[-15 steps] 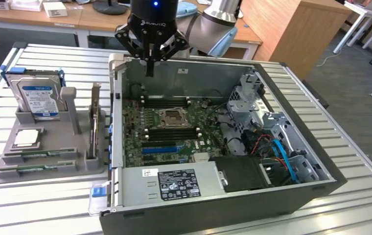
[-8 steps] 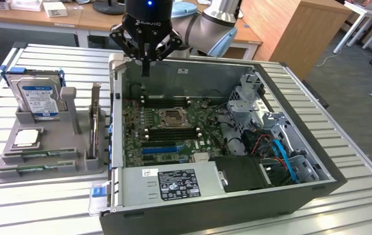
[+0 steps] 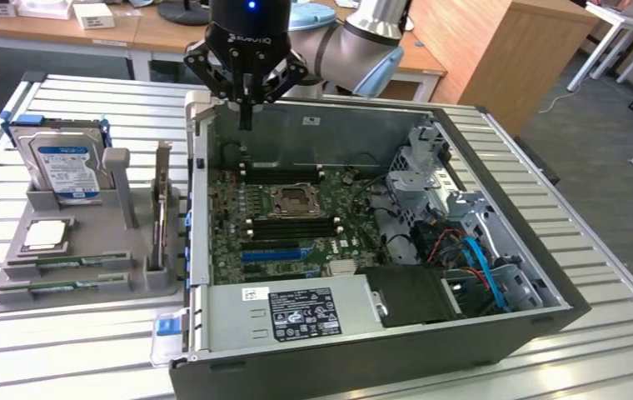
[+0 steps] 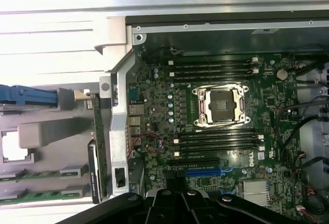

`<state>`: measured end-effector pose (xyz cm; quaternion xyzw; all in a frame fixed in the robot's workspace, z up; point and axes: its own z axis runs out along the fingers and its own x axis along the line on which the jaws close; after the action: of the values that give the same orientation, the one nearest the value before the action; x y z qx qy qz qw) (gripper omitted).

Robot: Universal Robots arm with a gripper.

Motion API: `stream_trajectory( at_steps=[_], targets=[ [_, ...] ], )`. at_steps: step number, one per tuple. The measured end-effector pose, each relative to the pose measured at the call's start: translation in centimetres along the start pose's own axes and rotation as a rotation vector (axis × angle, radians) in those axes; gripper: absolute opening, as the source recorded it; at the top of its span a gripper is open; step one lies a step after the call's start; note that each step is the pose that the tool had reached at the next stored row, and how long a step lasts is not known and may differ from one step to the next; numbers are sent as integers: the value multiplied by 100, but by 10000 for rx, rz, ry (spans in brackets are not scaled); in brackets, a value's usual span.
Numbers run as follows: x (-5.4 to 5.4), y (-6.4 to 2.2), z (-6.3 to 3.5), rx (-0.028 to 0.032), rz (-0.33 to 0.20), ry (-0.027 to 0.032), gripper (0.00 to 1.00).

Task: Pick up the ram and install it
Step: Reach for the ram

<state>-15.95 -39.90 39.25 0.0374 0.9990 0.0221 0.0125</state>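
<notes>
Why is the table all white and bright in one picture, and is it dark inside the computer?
Wrist view: glare washes the metal table almost white, and the silver processor socket glints. Exterior view: the light is softer, so the table's grooves show; inside the computer, the corner around the black cover sits in shadow.

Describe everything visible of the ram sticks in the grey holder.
Two ram sticks lie parallel in the grey holder, each a long, thin green board seated in its own slot between grey end blocks. Only the holder touches them; the gripper hangs apart, over the computer case.
</notes>
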Motion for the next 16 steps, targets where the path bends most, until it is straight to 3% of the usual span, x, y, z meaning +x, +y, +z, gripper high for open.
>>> stream_trajectory(
  at_steps=[16],
  targets=[
    [51, -5, -1, 0, 1, 0, 11]
  ],
)
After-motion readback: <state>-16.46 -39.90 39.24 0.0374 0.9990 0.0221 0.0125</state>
